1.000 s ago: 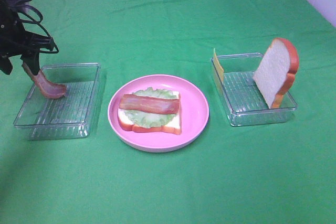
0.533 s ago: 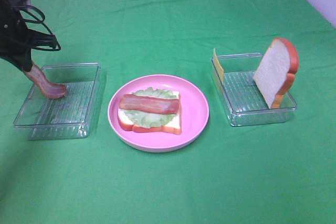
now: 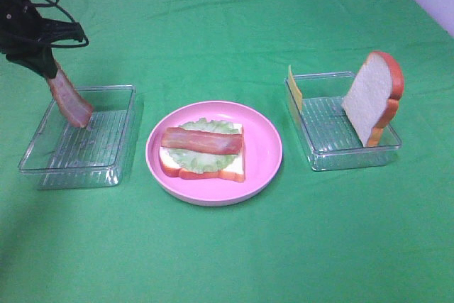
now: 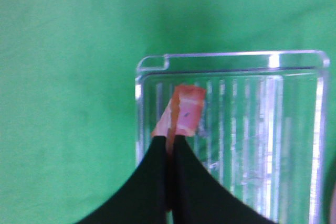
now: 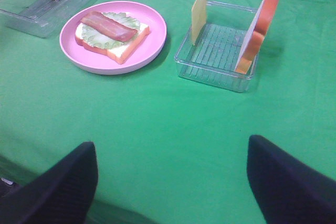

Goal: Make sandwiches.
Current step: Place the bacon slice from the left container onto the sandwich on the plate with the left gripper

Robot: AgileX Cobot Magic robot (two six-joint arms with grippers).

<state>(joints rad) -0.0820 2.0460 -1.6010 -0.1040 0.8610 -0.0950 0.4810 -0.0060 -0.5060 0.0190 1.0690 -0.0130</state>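
Observation:
My left gripper (image 3: pixel 55 70) is shut on the top end of a reddish-brown bacon strip (image 3: pixel 72 105), which hangs tilted over the clear left tray (image 3: pixel 78 157). The left wrist view shows the black fingertips (image 4: pixel 157 153) pinched on that bacon strip (image 4: pixel 185 111). On the pink plate (image 3: pixel 266 148) lies the open sandwich: a bread slice (image 3: pixel 206 169), lettuce (image 3: pixel 207 125) and another bacon strip (image 3: pixel 202 141). The right tray (image 3: pixel 340 155) holds an upright bread slice (image 3: pixel 372 96) and a yellow cheese slice (image 3: pixel 294 89). My right gripper (image 5: pixel 173 182) is open and empty, high over the cloth, well short of the plate (image 5: pixel 152 45).
Green cloth covers the whole table. The left tray (image 4: pixel 294 129) has a ribbed floor and only the lower end of the held bacon strip in it. From the right wrist, the cheese slice (image 5: pixel 199 15) and bread slice (image 5: pixel 257 30) stand on edge in the right tray (image 5: pixel 215 74).
My left gripper has shut on the bacon strip and lifted it off the left tray's floor, moving up and slightly right. Plate, right tray and right gripper are unchanged.

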